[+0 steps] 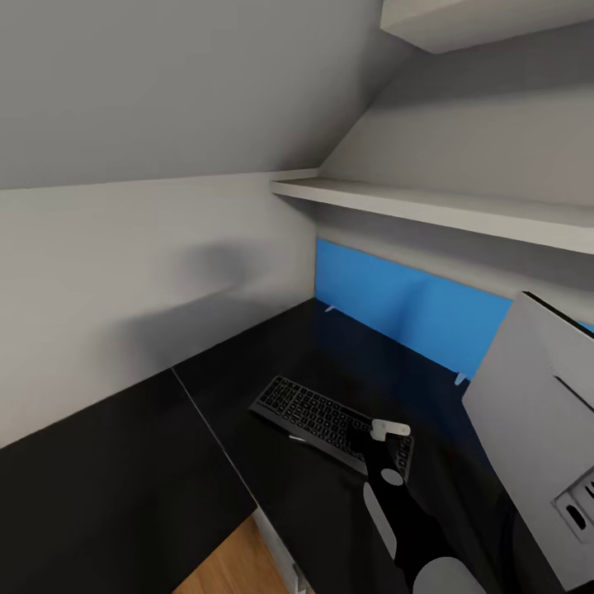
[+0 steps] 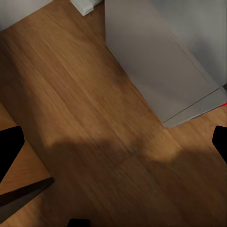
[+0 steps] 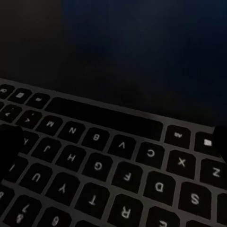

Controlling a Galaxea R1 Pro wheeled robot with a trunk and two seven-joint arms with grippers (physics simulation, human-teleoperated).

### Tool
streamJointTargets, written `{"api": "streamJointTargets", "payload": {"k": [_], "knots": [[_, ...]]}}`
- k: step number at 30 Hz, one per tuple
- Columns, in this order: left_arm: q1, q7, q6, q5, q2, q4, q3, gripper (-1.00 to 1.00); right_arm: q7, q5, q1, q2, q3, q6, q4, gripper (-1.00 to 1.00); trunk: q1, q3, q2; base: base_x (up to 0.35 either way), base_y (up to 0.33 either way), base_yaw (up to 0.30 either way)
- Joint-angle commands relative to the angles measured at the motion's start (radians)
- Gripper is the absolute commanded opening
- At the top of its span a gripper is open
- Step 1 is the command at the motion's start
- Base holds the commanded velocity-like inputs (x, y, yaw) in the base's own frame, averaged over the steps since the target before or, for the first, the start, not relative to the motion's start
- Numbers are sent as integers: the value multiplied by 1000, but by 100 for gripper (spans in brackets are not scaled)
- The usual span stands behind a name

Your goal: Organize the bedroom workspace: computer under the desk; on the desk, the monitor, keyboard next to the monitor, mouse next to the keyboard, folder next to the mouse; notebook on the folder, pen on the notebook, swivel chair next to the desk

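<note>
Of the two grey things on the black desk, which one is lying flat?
The keyboard, dark grey with black keys, lies flat under the right arm; the light-grey monitor stands tall at the right edge.

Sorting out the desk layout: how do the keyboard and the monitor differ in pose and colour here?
The keyboard lies flat on the desk; the monitor stands tall at the right. The keyboard is dark with black keys; the monitor shows a light-grey back. Both sit on the glossy black top.

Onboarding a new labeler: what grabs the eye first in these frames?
The bright blue back panel behind the glossy black desk, then the keyboard lying on it with the right tool low over its near end. At the right edge looms the monitor, its light-grey back to the camera.
</note>
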Motion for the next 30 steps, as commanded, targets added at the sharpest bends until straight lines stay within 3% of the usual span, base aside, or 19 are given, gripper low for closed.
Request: {"api": "streamJointTargets", "payload": {"k": [1,30], "knots": [[-1,4,-3,5,0,1,-4,100,-5,-5,-1,-1,3,-4,1,100,0,-1,-1,14,0,0],[-1,4,-3,5,0,1,-4,100,-5,-5,-1,0,3,-4,1,100,0,-1,-1,1,0,0]]}}
